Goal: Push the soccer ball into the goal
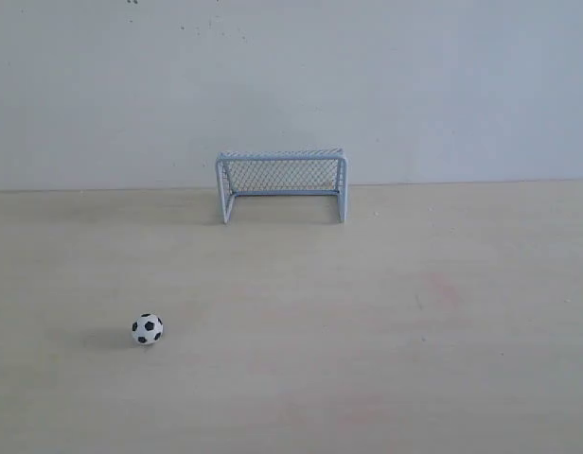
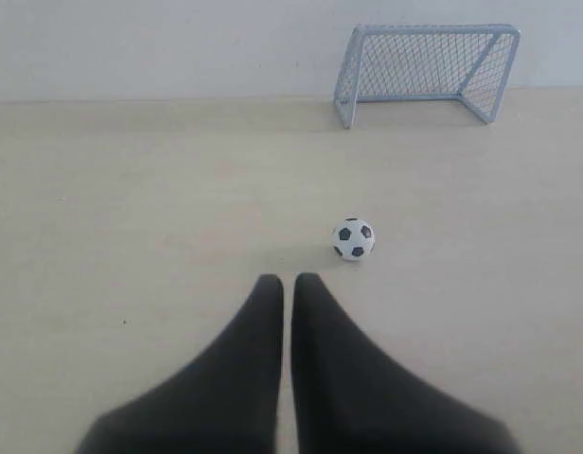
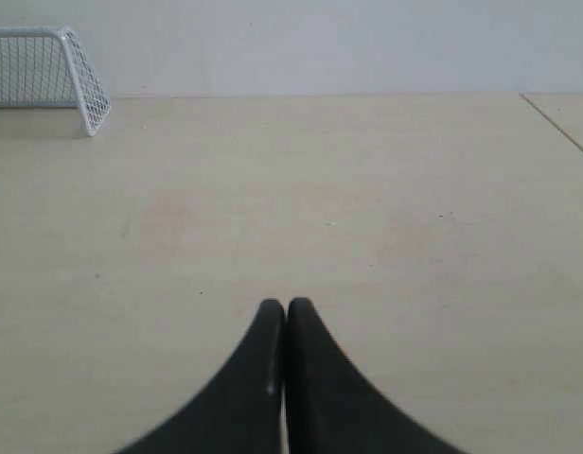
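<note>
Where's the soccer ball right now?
Exterior view: the soccer ball lies in the left foreground of the table, well short of the goal. Left wrist view: it sits just beyond the left gripper.

The surface (image 1: 415,359) looks like smooth, matt, pale wood. The goal (image 1: 282,176) has a smooth frame and fine mesh netting.

The small round soccer ball (image 1: 148,328) is white with black pentagon patches. The miniature tubular goal (image 1: 282,175) has a pale grey-white frame and fine pale diamond mesh. The flat wooden table (image 1: 367,331) is pale beige with faint pinkish smudges. The wall (image 1: 291,85) is plain off-white. Both pairs of jaws are plain black.
</note>
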